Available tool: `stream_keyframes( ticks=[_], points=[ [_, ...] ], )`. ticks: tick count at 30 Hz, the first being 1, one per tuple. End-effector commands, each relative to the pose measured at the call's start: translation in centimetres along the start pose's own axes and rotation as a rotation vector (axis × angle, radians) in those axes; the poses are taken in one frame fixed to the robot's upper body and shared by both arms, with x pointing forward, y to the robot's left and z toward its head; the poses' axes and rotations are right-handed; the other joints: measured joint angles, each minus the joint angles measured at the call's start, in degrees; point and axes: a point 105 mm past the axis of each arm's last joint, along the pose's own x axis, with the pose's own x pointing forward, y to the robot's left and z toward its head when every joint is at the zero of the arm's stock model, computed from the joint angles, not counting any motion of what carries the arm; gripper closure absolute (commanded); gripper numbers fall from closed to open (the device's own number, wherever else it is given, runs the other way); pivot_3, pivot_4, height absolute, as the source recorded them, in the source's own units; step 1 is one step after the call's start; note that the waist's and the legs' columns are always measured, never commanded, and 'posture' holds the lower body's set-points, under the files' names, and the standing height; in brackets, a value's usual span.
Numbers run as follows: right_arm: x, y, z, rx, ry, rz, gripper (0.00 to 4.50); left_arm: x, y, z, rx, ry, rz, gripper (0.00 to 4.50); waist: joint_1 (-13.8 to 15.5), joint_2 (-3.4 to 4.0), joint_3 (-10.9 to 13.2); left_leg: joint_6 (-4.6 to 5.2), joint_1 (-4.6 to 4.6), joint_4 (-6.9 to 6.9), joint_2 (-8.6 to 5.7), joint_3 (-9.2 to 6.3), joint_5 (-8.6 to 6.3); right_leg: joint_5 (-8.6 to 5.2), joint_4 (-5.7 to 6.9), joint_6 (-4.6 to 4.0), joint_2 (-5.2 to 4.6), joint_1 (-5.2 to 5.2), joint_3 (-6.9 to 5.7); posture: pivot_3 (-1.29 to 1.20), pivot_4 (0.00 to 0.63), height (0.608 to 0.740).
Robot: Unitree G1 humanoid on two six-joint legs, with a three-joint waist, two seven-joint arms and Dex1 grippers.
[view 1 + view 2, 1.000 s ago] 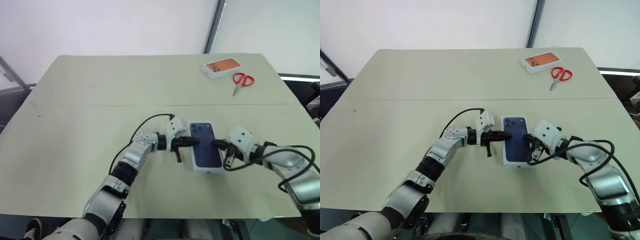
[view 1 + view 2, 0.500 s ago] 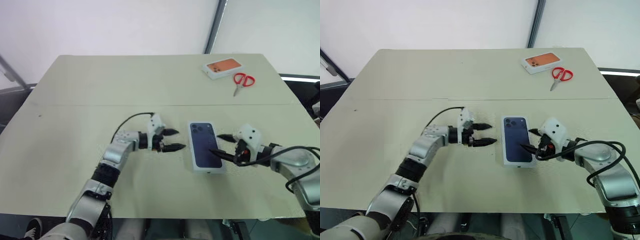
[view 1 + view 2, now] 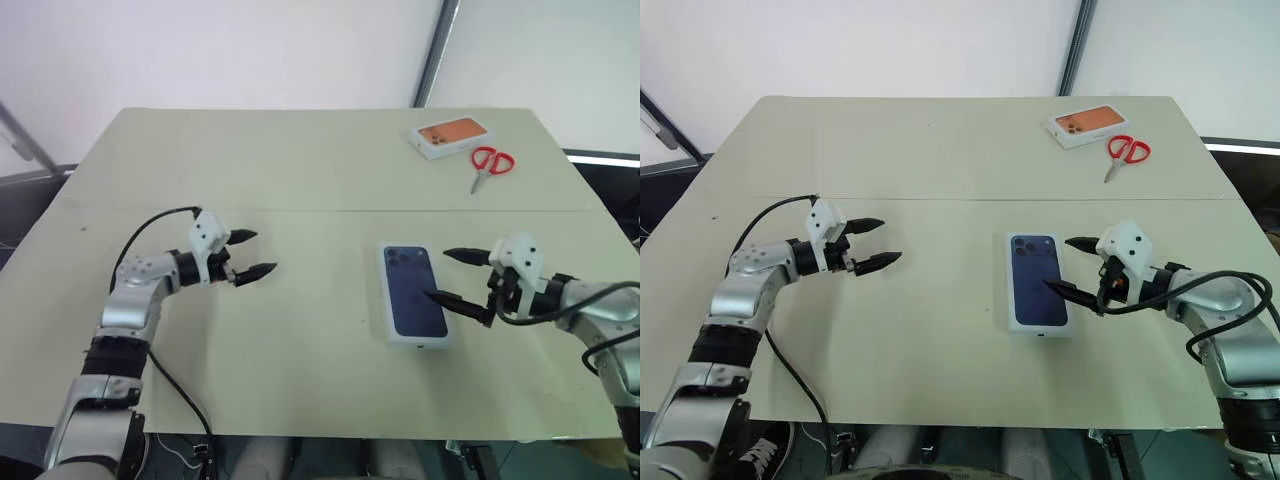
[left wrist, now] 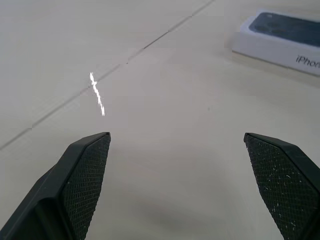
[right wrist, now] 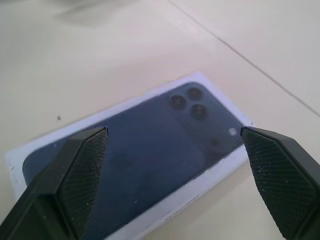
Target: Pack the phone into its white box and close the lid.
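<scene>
The lid, printed face up, sits on the box at lower centre-right of the table, its long axis running up the frame, camera print at the far end. The right gripper is just beside its right edge, jaws wide and empty. The left gripper, also wide and empty, hangs well apart at left, pointing toward it. Judging by this, the box looks closed
</scene>
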Motion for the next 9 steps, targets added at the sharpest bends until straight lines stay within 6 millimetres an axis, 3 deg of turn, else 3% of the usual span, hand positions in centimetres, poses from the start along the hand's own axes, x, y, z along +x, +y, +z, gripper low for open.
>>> stream_keyframes(
  ticks=[1,5,9],
  points=[
    [-1.2,-0.8,0.4,-0.051,-0.019,-0.042,0.06,-1.5,0.4,1.1,0.056,-0.029,0.039,0.00,-0.05,0.01,0.01,0.00,0.00,0.00,0.00,0.00,0.00,0.00,0.01,-0.01,0.00,-0.02,0.00,0.00,0.150,0.740],
    [-2.3,-0.8,0.0,-0.066,-0.035,-0.084,0.06,-3.8,0.6,0.4,0.056,-0.012,0.105,0.00,-0.07,0.02,0.00,-0.01,0.00,-0.10,0.02,-0.01,-0.01,0.00,0.00,-0.02,-0.02,-0.04,0.01,0.00,0.150,0.740],
    [-3.2,-1.2,-0.8,-0.108,-0.022,-0.113,0.06,-4.6,0.6,0.7,0.045,-0.043,0.132,0.00,-0.09,0.02,0.00,-0.03,0.01,-0.20,0.03,0.00,0.00,0.00,-0.01,-0.02,-0.02,-0.09,0.02,0.00,0.150,0.740]
  ],
)
